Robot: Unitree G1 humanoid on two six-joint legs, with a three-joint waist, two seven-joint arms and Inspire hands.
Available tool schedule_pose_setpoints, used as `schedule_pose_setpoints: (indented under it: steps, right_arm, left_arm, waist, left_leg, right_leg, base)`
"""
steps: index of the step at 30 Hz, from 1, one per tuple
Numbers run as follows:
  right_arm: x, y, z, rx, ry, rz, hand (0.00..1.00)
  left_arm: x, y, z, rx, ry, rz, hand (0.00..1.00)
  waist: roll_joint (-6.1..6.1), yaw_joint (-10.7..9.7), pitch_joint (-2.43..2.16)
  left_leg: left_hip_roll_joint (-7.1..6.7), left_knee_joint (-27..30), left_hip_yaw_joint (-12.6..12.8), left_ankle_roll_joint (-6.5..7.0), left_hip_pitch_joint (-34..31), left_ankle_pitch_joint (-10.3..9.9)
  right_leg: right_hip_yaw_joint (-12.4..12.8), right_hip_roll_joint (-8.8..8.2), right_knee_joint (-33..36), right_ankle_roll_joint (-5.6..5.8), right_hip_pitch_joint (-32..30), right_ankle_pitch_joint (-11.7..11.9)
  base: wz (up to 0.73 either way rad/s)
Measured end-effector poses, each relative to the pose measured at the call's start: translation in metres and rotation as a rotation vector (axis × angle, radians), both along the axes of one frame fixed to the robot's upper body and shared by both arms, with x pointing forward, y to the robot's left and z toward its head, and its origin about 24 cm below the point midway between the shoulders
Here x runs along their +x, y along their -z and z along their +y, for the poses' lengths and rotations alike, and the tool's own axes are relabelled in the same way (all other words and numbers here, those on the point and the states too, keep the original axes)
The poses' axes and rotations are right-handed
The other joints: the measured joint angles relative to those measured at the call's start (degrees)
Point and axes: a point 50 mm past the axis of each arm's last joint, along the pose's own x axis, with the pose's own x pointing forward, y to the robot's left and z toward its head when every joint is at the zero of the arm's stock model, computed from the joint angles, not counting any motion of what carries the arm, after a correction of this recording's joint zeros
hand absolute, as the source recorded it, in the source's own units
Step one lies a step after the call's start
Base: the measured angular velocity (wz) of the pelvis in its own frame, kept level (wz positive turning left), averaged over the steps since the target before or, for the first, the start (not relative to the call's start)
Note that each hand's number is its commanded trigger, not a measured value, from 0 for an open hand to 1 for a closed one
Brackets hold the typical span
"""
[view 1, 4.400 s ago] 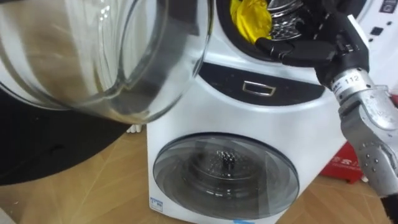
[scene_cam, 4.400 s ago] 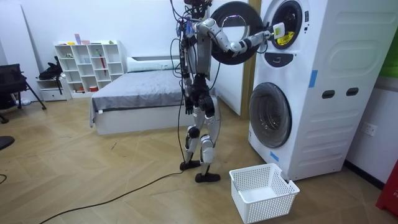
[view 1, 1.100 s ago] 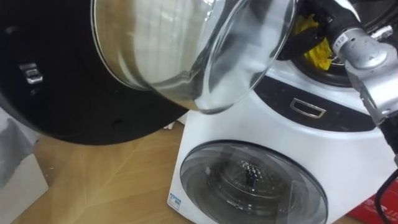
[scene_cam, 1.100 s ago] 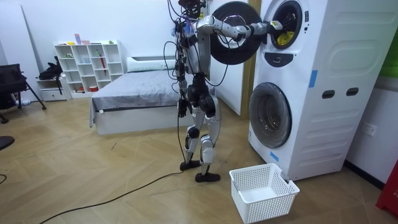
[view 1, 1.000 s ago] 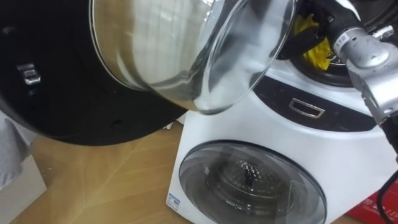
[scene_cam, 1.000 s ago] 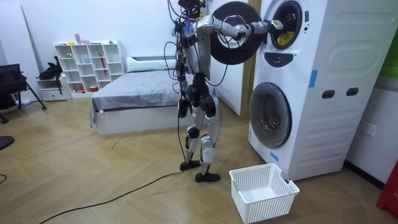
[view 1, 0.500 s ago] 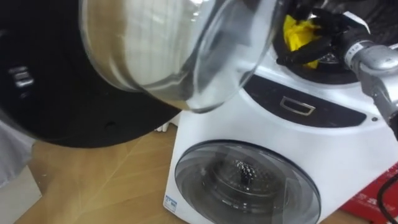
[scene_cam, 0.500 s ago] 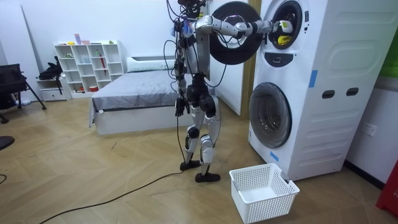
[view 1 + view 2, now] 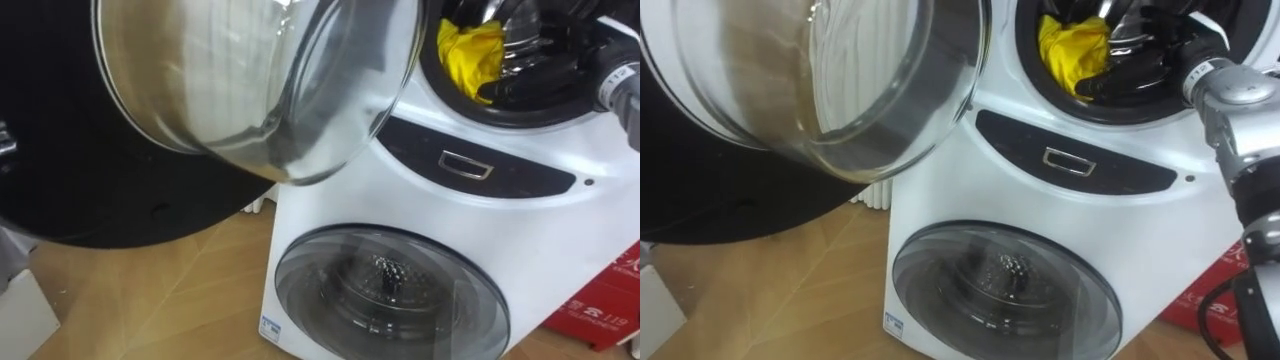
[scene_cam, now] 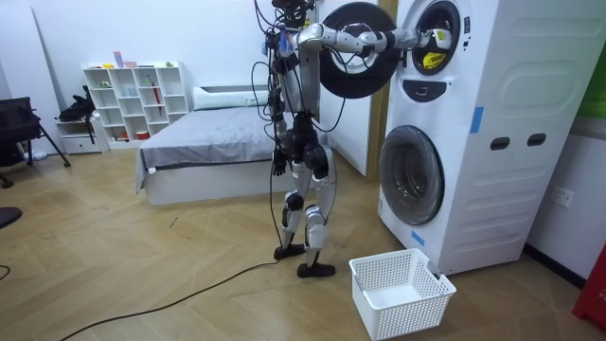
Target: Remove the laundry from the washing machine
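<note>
A yellow cloth (image 9: 468, 52) lies bunched at the front of the upper machine's metal drum (image 9: 535, 30); it is a small yellow patch (image 10: 432, 61) in the room view. My right hand (image 9: 535, 85) reaches into the drum from the right. Its dark fingers are open, one reaching the cloth's lower right side (image 9: 1072, 48). My right hand (image 9: 1140, 68) has its wrist at the drum's rim. I stand before the stacked white machines (image 10: 473, 133), right arm stretched out high. My left hand (image 10: 280, 163) hangs at my side.
The upper machine's round door (image 9: 240, 90), glass bowl in a black ring, hangs open on my left and takes up much of the view. Below is the shut lower door (image 9: 385, 290). A white basket (image 10: 398, 292) stands on the floor. A red box (image 9: 610, 300) sits at the right.
The view has shifted, so the drum mouth and cloth show more. My right hand went further into the drum, beside the cloth.
</note>
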Motion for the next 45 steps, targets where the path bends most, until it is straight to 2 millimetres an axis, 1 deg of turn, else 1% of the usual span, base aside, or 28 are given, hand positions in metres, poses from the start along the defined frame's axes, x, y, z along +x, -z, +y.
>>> schedule_pose_setpoints:
  steps: [8,11,14,19,20,21,22,24,26,28,30,31,32,33,36,38,39,40,41,42,43,44,45]
  right_arm:
    - [-0.001,0.003,-0.002,-0.016,0.0,0.02,0.0]
    - [-0.001,0.003,-0.002,-0.027,-0.002,0.024,0.0]
    - [-0.001,0.003,-0.002,-0.027,-0.002,0.025,0.0]
    - [0.0,0.004,-0.002,-0.054,0.0,0.034,0.0]
    - [0.0,0.005,-0.002,-0.056,-0.001,0.036,0.0]
    - [0.0,0.006,-0.001,-0.063,-0.004,0.042,0.0]
    - [0.0,0.009,0.0,-0.076,-0.006,0.053,0.0]
    - [0.001,0.012,0.004,-0.104,-0.015,0.066,0.0]
    - [0.003,0.015,0.009,-0.129,-0.024,0.079,0.0]
    - [0.005,0.02,0.016,-0.167,-0.033,0.101,0.0]
    - [0.006,0.027,0.02,-0.195,-0.027,0.113,0.0]
    - [0.005,0.031,0.021,-0.209,-0.015,0.12,0.0]
    - [0.005,0.032,0.02,-0.22,-0.005,0.119,0.0]
    - [0.005,0.032,0.019,-0.232,0.013,0.115,0.0]
    - [0.005,0.032,0.02,-0.255,0.019,0.116,0.0]
    - [0.006,0.034,0.022,-0.284,0.015,0.124,0.0]
    - [0.006,0.037,0.024,-0.295,0.015,0.128,0.0]
    - [0.005,0.04,0.024,-0.307,0.022,0.133,0.0]
    - [0.005,0.042,0.024,-0.316,0.027,0.136,0.0]
    - [0.005,0.042,0.024,-0.327,0.034,0.134,0.38]
    - [0.005,0.042,0.025,-0.333,0.037,0.132,0.76]
    - [0.005,0.042,0.025,-0.336,0.038,0.132,1.0]
    - [0.005,0.042,0.024,-0.34,0.044,0.131,1.0]
  left_arm:
    - [-0.007,0.0,0.0,-0.026,-0.009,0.009,0.0]
    - [-0.007,0.001,-0.001,-0.037,-0.007,0.008,0.0]
    - [-0.006,0.001,-0.001,-0.043,-0.006,0.005,0.0]
    - [-0.003,0.001,-0.001,-0.047,-0.001,-0.003,0.0]
    - [-0.003,0.001,-0.002,-0.047,0.0,-0.002,0.0]
    - [-0.003,0.001,-0.002,-0.045,0.0,-0.002,0.0]
    - [-0.002,0.001,-0.002,-0.045,0.0,-0.003,0.0]
    - [0.001,0.001,-0.002,-0.047,0.002,-0.009,0.0]
    - [-0.002,0.001,-0.002,-0.047,0.001,-0.004,0.0]
    - [-0.003,0.001,-0.002,-0.048,-0.002,0.002,0.0]
    - [-0.004,0.002,-0.002,-0.05,-0.004,0.006,0.0]
    - [-0.004,0.002,-0.003,-0.051,-0.004,0.007,0.0]
    - [-0.004,0.002,-0.003,-0.05,-0.005,0.008,0.0]
    - [-0.006,0.002,-0.003,-0.05,-0.006,0.011,0.0]
    - [-0.011,0.002,-0.003,-0.052,-0.013,0.025,0.0]
    - [-0.013,0.002,-0.003,-0.053,-0.021,0.026,0.0]
    - [-0.014,0.002,-0.003,-0.054,-0.023,0.031,0.0]
    - [-0.014,0.002,-0.003,-0.053,-0.023,0.032,0.0]
    - [-0.014,0.002,-0.003,-0.053,-0.023,0.032,0.0]
    - [-0.014,0.003,-0.003,-0.054,-0.025,0.038,0.0]
    - [-0.017,0.003,-0.003,-0.054,-0.029,0.048,0.0]
    - [-0.018,0.003,-0.003,-0.054,-0.031,0.054,0.0]
    - [-0.022,0.003,-0.003,-0.05,-0.034,0.065,0.0]
  waist:
    - [0.0,0.04,0.0]
    - [0.08,0.07,0.06]
    - [0.17,0.53,0.12]
    - [0.27,1.96,0.24]
    - [0.24,2.11,0.36]
    - [0.25,2.39,0.68]
    - [0.24,2.73,0.78]
    - [0.13,3.01,0.83]
    - [0.05,3.4,0.86]
    - [-0.04,4.75,0.83]
    - [-0.09,5.55,0.83]
    - [-0.12,6.07,0.81]
    - [-0.13,6.14,0.81]
    - [-0.13,6.27,0.8]
    - [-0.14,6.58,0.79]
    - [-0.06,6.85,0.85]
    - [0.14,7.43,0.99]
    - [0.51,7.59,1.25]
    - [0.31,7.67,1.11]
    - [0.64,7.81,1.33]
    - [0.65,7.86,1.34]
    - [0.73,7.89,1.38]
    - [0.83,7.96,1.38]
  left_leg:
    - [-0.01,-0.11,-0.31,-0.01,-0.16,-0.01]
    - [-0.04,-0.15,-0.34,-0.01,-0.14,-0.01]
    - [-0.04,-0.16,-0.11,-0.01,-0.03,-0.01]
    - [-0.01,-0.12,-0.36,-0.01,0.23,-0.01]
    - [0.0,-0.13,-0.32,-0.01,0.41,0.0]
    - [0.04,-0.18,-0.32,-0.01,0.79,0.0]
    - [0.08,-0.36,-0.33,-0.01,0.91,-0.01]
    - [0.08,-0.51,-0.38,-0.03,0.87,-0.02]
    - [0.07,-0.85,-0.6,-0.08,0.88,-0.05]
    - [0.12,-0.98,-0.52,-0.1,0.99,-0.06]
    - [0.13,-0.7,-0.61,-0.1,0.93,-0.05]
    - [0.13,-0.69,-0.77,-0.1,0.85,-0.05]
    - [0.12,-0.69,-0.93,-0.09,0.79,-0.05]
    - [0.08,-0.68,-1.48,-0.09,0.62,-0.05]
    - [0.07,-0.46,-1.8,-0.08,0.55,-0.04]
    - [0.04,-0.07,-1.78,-0.07,0.73,-0.04]
    - [0.04,0.0,-1.74,-0.07,1.0,-0.04]
    - [-0.01,0.14,-1.88,-0.07,1.03,-0.04]
    - [-0.02,0.13,-2.06,-0.07,1.02,-0.04]
    - [-0.02,-0.01,-2.21,-0.09,0.98,-0.04]
    - [-0.06,-0.09,-2.29,-0.11,0.94,-0.05]
    - [-0.09,-0.24,-2.33,-0.12,0.89,-0.05]
    - [-0.15,-0.34,-2.41,-0.18,0.82,-0.02]
  right_leg:
    - [-0.12,0.01,-0.09,0.0,0.01,0.0]
    - [-0.1,0.03,-0.09,0.0,0.0,0.0]
    - [0.06,0.05,-0.09,0.0,0.0,0.0]
    - [0.13,0.04,-0.11,0.0,0.15,0.0]
    - [0.13,0.01,-0.11,-0.01,0.26,-0.01]
    - [0.12,-0.03,-0.13,-0.01,0.58,-0.01]
    - [0.12,-0.02,-0.17,-0.01,0.79,-0.01]
    - [0.08,0.08,-0.17,-0.01,0.72,-0.01]
    - [-0.01,0.13,-0.18,-0.01,0.74,-0.01]
    - [0.06,0.31,-0.18,-0.01,0.74,-0.01]
    - [-0.3,0.32,-0.18,-0.01,0.73,-0.01]
    - [-0.56,0.27,-0.18,-0.01,0.71,-0.01]
    - [-0.76,0.24,-0.18,-0.01,0.71,-0.01]
    - [-1.36,0.15,-0.17,-0.01,0.71,-0.01]
    - [-1.69,0.11,-0.16,0.0,0.84,-0.02]
    - [-1.69,0.09,-0.15,0.01,1.11,-0.03]
    - [-1.72,0.09,-0.18,-0.02,1.38,-0.1]
    - [-1.88,-0.02,-0.25,-0.02,1.62,-0.17]
    - [-2.1,-0.11,-0.22,-0.02,1.64,-0.18]
    - [-2.46,-0.39,-0.24,-0.02,1.64,-0.19]
    - [-2.81,-0.5,-0.22,-0.03,1.64,-0.22]
    - [-3.0,-0.54,-0.21,-0.04,1.64,-0.22]
    - [-3.15,-0.57,-0.19,-0.04,1.65,-0.22]
  base:
    - [0.0]
    - [0.0]
    - [-0.02]
    - [-0.01]
    - [0.0]
    - [0.0]
    - [0.0]
    - [0.0]
    - [0.0]
    - [0.0]
    - [0.03]
    - [0.08]
    - [0.15]
    - [0.16]
    - [0.06]
    - [-0.06]
    - [-0.03]
    - [0.0]
    - [0.11]
    - [0.09]
    - [0.06]
    - [0.05]
    - [0.06]
